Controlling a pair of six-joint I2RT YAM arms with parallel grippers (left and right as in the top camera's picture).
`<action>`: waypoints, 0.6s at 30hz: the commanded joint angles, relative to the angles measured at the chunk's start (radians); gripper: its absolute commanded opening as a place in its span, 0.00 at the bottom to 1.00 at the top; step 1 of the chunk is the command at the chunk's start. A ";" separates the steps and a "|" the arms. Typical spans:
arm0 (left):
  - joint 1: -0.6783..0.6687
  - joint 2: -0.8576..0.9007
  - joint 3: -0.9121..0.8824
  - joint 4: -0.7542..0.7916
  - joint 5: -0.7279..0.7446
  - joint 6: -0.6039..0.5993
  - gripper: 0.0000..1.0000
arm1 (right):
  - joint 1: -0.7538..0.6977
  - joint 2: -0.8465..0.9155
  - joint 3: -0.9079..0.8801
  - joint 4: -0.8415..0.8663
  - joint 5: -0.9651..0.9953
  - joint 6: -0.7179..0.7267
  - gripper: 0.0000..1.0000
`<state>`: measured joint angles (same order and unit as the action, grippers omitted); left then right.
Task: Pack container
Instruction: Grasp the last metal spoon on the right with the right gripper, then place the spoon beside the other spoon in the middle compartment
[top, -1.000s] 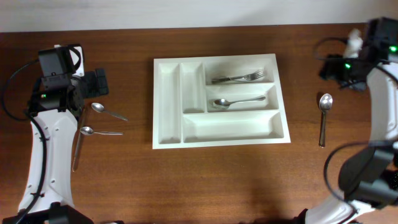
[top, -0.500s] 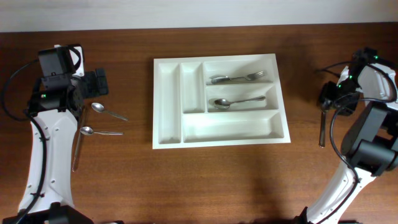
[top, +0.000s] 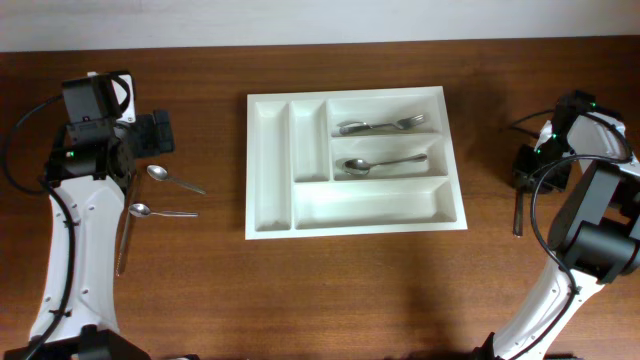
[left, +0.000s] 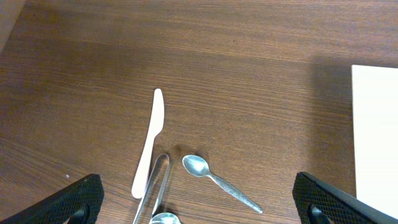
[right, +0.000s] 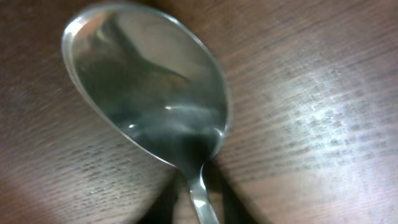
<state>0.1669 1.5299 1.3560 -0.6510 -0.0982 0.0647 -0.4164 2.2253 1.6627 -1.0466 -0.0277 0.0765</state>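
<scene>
- Nearest, under the right wrist camera: a large shiny steel tablespoon (right: 149, 124), flat on the dark brown wooden table (right: 311, 93) and filling the view. Probably this close in order to pinch at the neck.
- Either side of that neck, only dark blurred shapes. For the right gripper (top: 527, 172), only a narrow gap, no telling whether still closing.
- From overhead, parked right over the bowl end, with only the handle showing towards the near edge.
- Next out, the left gripper (left: 202, 205): spread wide, holding nothing, hanging above loose cutlery, seemingly waiting its turn.
- Below it: a white plastic knife (left: 149, 143), a small steel teaspoon (left: 221, 183), a second spoon bowl (left: 163, 219) cut by the frame's edge, and a thin looped metal piece (left: 158, 183) too cropped to name. All still to pack, by the look of it.
- Farther on, mid-table between the two arms: the large white rectangular plastic cutlery tray (top: 370, 203), well apart from both grippers.
- Inside, sorted by kind: steel forks (top: 385, 126) in the far crosswise compartment and one steel spoon (top: 385, 162) in the middle one. Near crosswise one and both narrow upright ones bare.
- Likely home for the tablespoon: beside that spoon.
</scene>
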 joint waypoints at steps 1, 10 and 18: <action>0.002 0.005 0.023 0.002 -0.004 0.019 0.99 | 0.002 0.026 -0.036 0.014 0.011 -0.002 0.04; 0.002 0.005 0.023 0.002 -0.004 0.019 0.99 | 0.011 -0.068 0.018 -0.063 0.018 -0.002 0.04; 0.002 0.005 0.023 0.002 -0.004 0.019 0.99 | 0.174 -0.395 0.141 -0.082 -0.026 -0.213 0.04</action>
<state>0.1669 1.5299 1.3560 -0.6510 -0.0982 0.0647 -0.3412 2.0182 1.7229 -1.1362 -0.0181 0.0151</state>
